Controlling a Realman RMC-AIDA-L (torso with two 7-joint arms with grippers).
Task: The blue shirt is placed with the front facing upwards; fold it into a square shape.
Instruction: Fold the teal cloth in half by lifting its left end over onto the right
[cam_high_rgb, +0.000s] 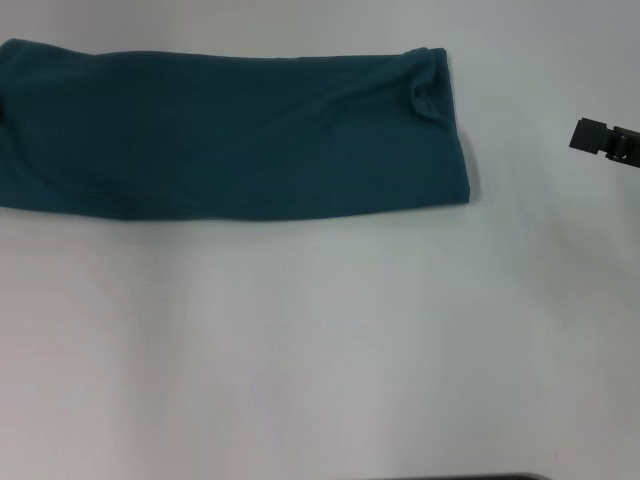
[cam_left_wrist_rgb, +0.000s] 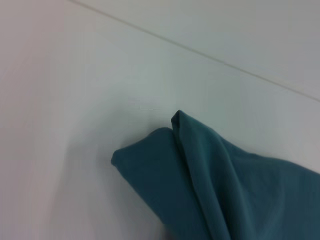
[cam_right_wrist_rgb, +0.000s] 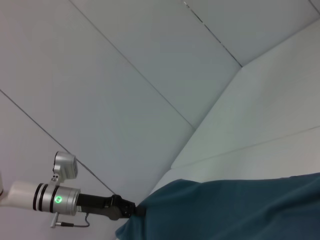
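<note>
The blue shirt (cam_high_rgb: 230, 140) lay on the white tabletop (cam_high_rgb: 320, 350) as one long band, folded over so only plain teal showed. It sat at about eleven o'clock from the middle of the head view, running off the left edge. Its right end had a small bump of bunched cloth.

I thought a few things could go wrong. The band was long, not square yet, so the ends had to come over each other. If I pinched only the top layer, the fold below could slide open. The bunched bit could make the edge crooked. The cloth was soft, so a fast pull could drag the whole band across the tabletop.

My left tool (cam_right_wrist_rgb: 131, 210) was at the left end of the shirt, right at the cloth, with its arm held low and reaching down at a steep slant. It was nearly together, pinching the cloth. My right tool (cam_high_rgb: 596, 138) waited at three o'clock, well apart from the shirt, and I could not tell its state
</note>
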